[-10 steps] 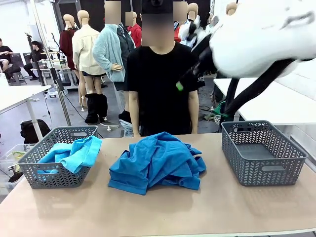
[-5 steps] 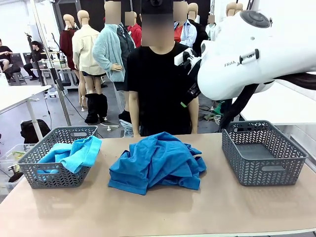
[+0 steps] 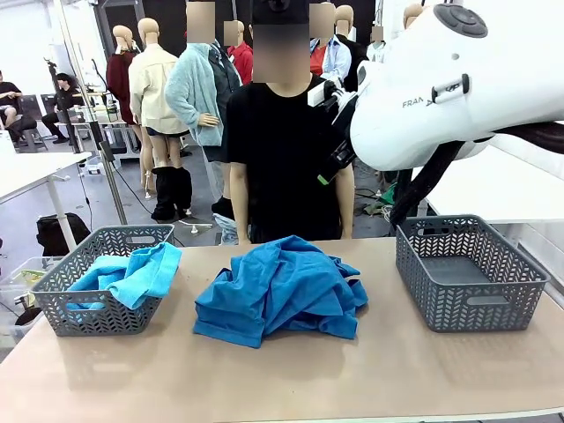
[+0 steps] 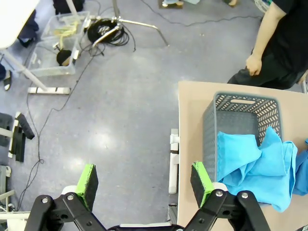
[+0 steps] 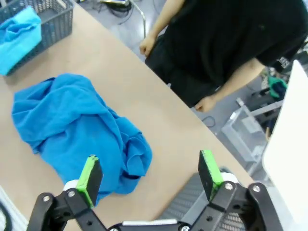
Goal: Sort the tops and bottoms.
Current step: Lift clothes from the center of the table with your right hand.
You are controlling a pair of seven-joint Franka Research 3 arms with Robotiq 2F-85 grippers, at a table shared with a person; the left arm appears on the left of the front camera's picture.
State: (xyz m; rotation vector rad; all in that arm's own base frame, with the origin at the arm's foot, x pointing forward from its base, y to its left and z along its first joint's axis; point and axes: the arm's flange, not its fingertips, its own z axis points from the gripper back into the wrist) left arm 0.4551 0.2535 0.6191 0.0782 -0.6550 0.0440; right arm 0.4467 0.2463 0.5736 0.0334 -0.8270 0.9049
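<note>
Tops (image 3: 280, 291) lie on table (image 3: 379, 379) between left basket (image 3: 97, 322) and right basket (image 3: 471, 308), touching neither; left end effector (image 4: 144, 179) and right end effector (image 5: 150, 175) gape empty.

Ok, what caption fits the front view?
Bright blue clothes heaped between left basket, holding a light blue garment, and right basket.
</note>
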